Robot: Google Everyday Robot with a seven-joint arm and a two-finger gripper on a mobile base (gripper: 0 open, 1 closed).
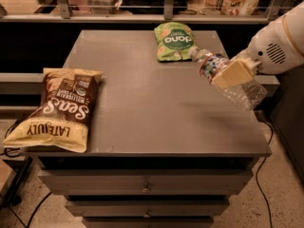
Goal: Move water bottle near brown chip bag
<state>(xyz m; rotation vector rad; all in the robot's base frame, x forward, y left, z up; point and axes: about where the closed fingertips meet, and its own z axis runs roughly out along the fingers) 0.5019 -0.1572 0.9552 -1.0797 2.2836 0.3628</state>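
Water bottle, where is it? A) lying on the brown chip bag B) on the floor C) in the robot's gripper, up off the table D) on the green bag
C: the gripper holds the water bottle tilted above the right side of the table, far from the brown chip bag at the left edge.

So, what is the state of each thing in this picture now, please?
water bottle: capped, tilted, held above the table, cap end toward the green bag.
end effector: closed on the water bottle, over the right side of the table.
brown chip bag: lying flat at the front left of the table.
green bag: lying flat at the far edge.
drawers: shut.
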